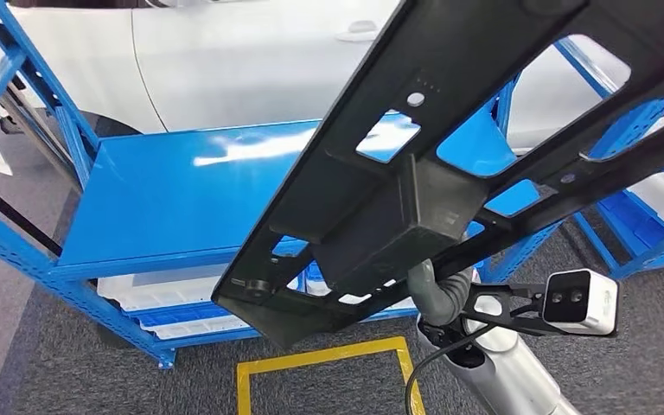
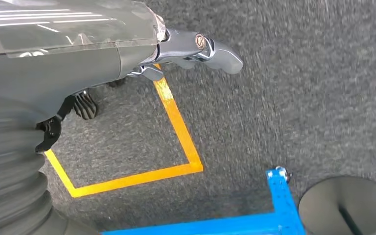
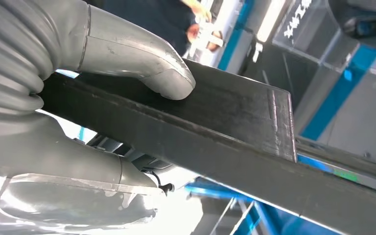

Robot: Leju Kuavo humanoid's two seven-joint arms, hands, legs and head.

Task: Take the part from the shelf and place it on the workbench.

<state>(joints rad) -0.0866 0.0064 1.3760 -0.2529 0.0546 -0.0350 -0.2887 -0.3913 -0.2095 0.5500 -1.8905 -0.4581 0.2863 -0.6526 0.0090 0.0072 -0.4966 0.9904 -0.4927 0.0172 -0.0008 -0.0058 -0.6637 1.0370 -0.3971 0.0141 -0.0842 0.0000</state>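
Big blue shelf (image 1: 181, 186) ahead, its top deck bare and glossy, a white car (image 1: 251, 52) behind it. And there's the part (image 1: 450, 164), already off the shelf and up in the air, a long black frame slanting across the head view from near left to far right, full of cut-out windows with a boxy block in the middle.

It looks like moulded plastic: stiff, probably light for its length, but long enough to swing and lever hard against a single grip. The skin looks smooth and a bit slick, so a slip is a fair risk. The thin ribs around the windows look like the weak spots; the central block and the thick rail are the places to hold.

The right hand (image 3: 103, 112) is doing just that, thumb pressed flat on top of the rail, the rest of the hand underneath, clamped on the part near its middle.

The left hand (image 2: 186, 51) hangs over grey carpet and yellow floor tape (image 2: 176, 122), holding nothing, one finger out straight; the other fingers are mostly hidden.
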